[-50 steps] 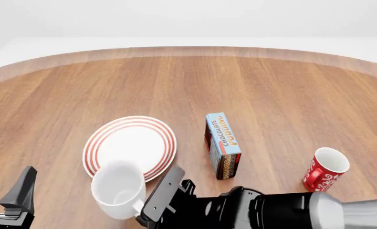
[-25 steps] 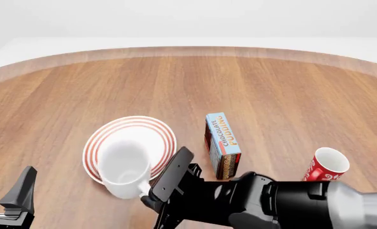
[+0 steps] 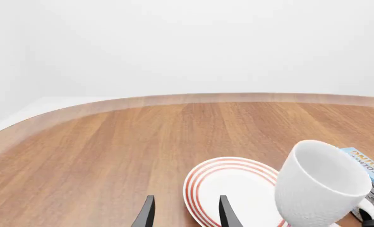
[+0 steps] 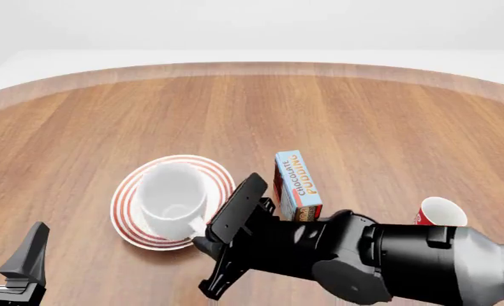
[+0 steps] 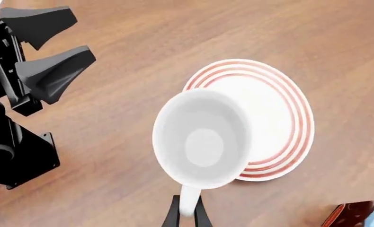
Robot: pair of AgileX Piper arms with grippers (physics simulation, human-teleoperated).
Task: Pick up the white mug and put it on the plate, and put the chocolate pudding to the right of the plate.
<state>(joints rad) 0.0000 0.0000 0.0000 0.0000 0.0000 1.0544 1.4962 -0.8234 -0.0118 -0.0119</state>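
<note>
Right jaws pinch the mug's [image 4: 173, 199] handle above the plate [image 4: 126, 203]; left jaws idle, open; tilted release could tip it.

Table [image 4: 363, 121]: wood, visible grain in lengthwise planks, satin sheen, paler worn-looking band along the curved edge.
White mug [image 4: 173, 197]: ceramic look, smooth inside; left wrist view shows a smooth, plain outer wall.
Plate [image 4: 126, 210]: smooth, matt white, red painted rings.
Pudding box [image 4: 299, 185]: printed cardboard, flat finish.
Red mug [image 4: 443, 210]: glazed look, white inside.
Right gripper [image 4: 208, 241]: black matt plastic; arm casing slightly glossy.
Left gripper [image 3: 183, 215]: matt black fingers.
</note>
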